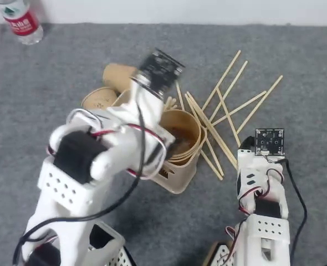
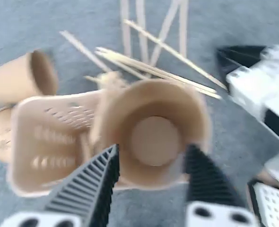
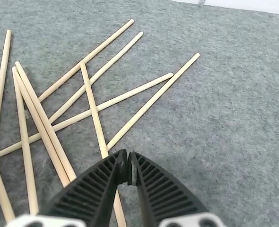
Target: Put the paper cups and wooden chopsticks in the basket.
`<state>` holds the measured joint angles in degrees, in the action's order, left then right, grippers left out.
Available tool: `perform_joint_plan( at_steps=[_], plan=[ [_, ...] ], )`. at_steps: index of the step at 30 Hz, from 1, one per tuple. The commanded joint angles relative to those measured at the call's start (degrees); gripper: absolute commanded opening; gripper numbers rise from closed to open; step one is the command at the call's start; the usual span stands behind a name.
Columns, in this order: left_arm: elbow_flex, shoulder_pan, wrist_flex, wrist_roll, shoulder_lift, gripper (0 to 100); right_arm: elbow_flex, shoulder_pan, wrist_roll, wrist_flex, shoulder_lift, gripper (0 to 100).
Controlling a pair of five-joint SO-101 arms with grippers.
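A beige plastic basket (image 1: 177,176) stands mid-table, with a paper cup (image 1: 181,132) upright inside it. My left gripper (image 2: 151,151) hangs open right over that cup (image 2: 156,137), one finger on each side of its rim. Whether the fingers touch it I cannot tell. Two more paper cups (image 1: 119,76) (image 1: 99,99) lie on their sides behind the basket (image 2: 49,137). Several wooden chopsticks (image 1: 224,108) are scattered on the carpet to the basket's right. My right gripper (image 3: 128,168) is shut just above the carpet, over one chopstick (image 3: 96,118).
A water bottle (image 1: 20,19) lies at the far left corner. The right arm (image 1: 260,177) stands to the right of the basket, close to the nearest chopsticks. Grey carpet covers the table.
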<state>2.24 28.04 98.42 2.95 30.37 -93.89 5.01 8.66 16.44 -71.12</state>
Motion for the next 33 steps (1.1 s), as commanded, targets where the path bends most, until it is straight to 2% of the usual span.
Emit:
perform_joint_plan(
  at_steps=[1,14,24,30,33],
  plan=[
    [1.36,4.31,0.0,-0.18,0.35,1,0.35,-0.22,0.79,-1.36,-1.19,0.9],
    [-2.24,5.01,-1.76,0.18,0.35,1,0.35,-0.31,0.79,-1.36,-1.19,0.9],
    [-8.4,22.24,-1.23,-0.09,0.44,1,0.35,-0.4,0.79,-1.36,-1.19,0.9],
    [-8.84,23.03,-1.32,-0.26,0.35,1,0.35,-0.31,0.79,-1.36,-1.19,0.9],
    [-10.68,21.27,-2.37,-0.35,0.35,1,0.35,-0.22,0.79,-1.36,-1.19,0.9]
  ],
)
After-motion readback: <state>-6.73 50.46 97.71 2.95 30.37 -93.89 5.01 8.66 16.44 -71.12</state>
